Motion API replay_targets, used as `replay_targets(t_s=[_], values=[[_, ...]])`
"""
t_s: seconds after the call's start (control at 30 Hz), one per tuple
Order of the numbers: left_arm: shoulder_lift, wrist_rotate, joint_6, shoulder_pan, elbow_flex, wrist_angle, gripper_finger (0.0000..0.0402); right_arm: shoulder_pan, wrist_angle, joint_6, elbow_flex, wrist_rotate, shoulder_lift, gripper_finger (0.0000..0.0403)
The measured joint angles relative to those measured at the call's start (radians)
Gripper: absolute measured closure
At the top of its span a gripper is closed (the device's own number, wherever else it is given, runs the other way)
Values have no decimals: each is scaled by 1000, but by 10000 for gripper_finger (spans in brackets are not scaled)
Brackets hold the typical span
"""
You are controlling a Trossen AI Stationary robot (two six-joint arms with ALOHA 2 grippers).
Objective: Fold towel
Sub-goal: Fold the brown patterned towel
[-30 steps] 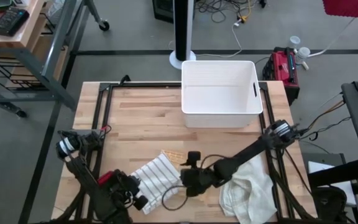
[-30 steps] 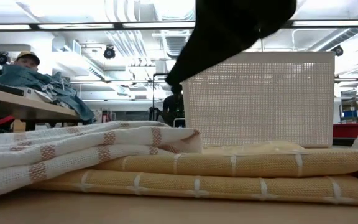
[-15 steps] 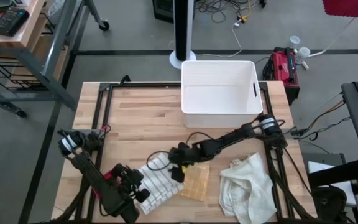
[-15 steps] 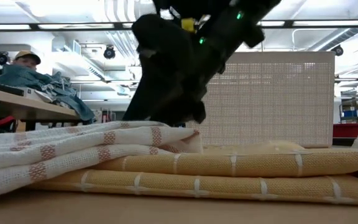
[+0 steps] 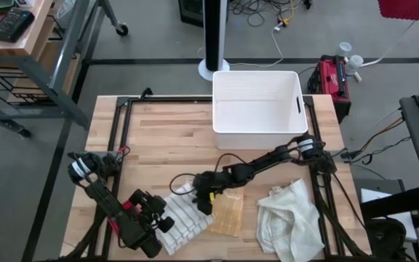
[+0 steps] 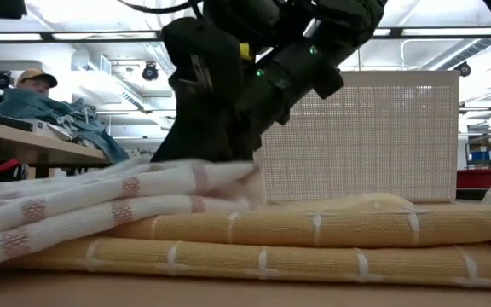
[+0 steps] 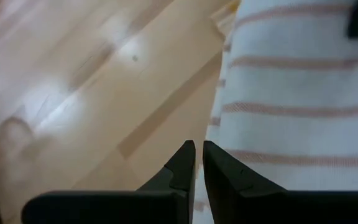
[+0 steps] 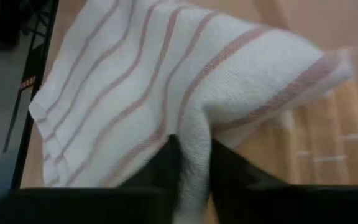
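High view puts the right pincer (image 5: 204, 198) over the inner edge of the striped towel (image 5: 182, 218), with the left pincer (image 5: 160, 223) at that towel's outer edge on the counter (image 5: 158, 138); the yellow cloth (image 5: 228, 214) lies just beside the right pincer; right wrist view alone shows its fingers clenched on a raised fold of towel (image 8: 191, 149); left wrist view shows the left pincer's fingers (image 7: 182, 168) closed at the cloth's border.
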Motion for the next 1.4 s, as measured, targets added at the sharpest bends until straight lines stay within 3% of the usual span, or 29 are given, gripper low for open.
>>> replay_targets(t_s=[0.07, 0.2, 0.37, 0.57, 0.7, 0.83, 1.03, 1.13, 1.27, 1.33, 1.4], values=[[0, 0, 0, -1, -11, 7, 380, -5, -4, -33, 0, 21, -25, 384], [-3, 0, 0, 0, -19, -9, 380, -15, -83, -74, 1, 116, -100, 386], [-5, -1, -4, 3, -21, -64, 380, -17, -275, -125, 1, 340, -192, 394], [-6, -10, 8, 8, -40, -58, 380, -10, -463, -105, 1, 368, -224, 340], [-15, -51, 198, 12, -62, 64, 380, 2, -523, -201, 0, 377, -226, 287], [-38, -61, 388, 40, -75, 161, 380, 38, -560, -372, -4, 518, -227, 244], [-69, -63, 521, 103, -81, 175, 380, 90, -555, -487, -47, 706, -286, 219], [-94, -27, 670, 136, -110, 288, 380, 95, -547, -548, -71, 659, -315, 218], [-157, 18, 883, 161, -186, 543, 377, 99, -447, -613, -141, 446, -330, 218], [-201, 35, 914, 171, -232, 632, 370, 100, -370, -629, -182, 358, -329, 218], [-241, 61, 915, 177, -274, 680, 361, 103, -275, -629, -211, 344, -321, 218]])
